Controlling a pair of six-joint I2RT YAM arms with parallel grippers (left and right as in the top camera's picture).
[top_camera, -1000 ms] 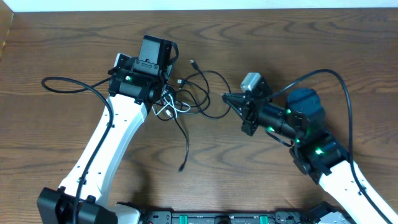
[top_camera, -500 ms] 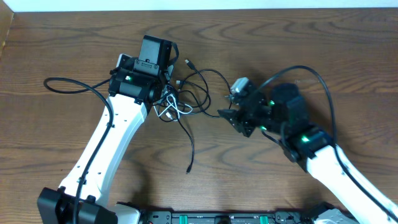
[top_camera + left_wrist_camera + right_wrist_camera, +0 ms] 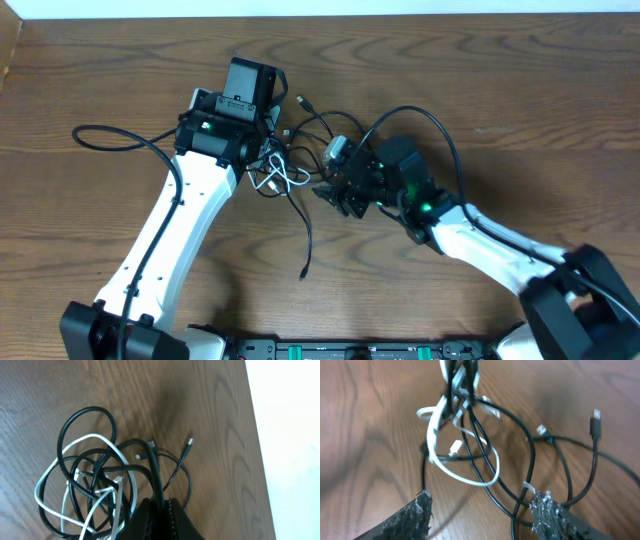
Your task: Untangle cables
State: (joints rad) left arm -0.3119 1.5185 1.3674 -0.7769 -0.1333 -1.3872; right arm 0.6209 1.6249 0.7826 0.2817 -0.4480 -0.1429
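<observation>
The cables hang in one tangle point(image 3: 285, 170) above the wooden table between the two arms. My left gripper point(image 3: 159, 507) is shut on a strand of the black cable point(image 3: 157, 475), which rises from between its jaws. The white cable point(image 3: 50, 477) loops through black coils to the left. A long black tail point(image 3: 307, 235) runs toward the front. My right gripper point(image 3: 482, 510) stands open just short of the knot, its fingers point(image 3: 415, 515) far apart with nothing between them but table and a black loop point(image 3: 530, 460). The white cable point(image 3: 465, 472) hangs just ahead. Small plug ends point(image 3: 594, 415) lie to the right.
Thick black arm wires point(image 3: 420, 115) curve at the left point(image 3: 110, 135) and over the right arm. The table's far edge meets a white wall point(image 3: 400, 8). A black base rail point(image 3: 350, 350) runs along the front.
My right gripper has swung left to the tangle and gone from shut to open. The black tail has shifted slightly right. The left arm has stayed put.
</observation>
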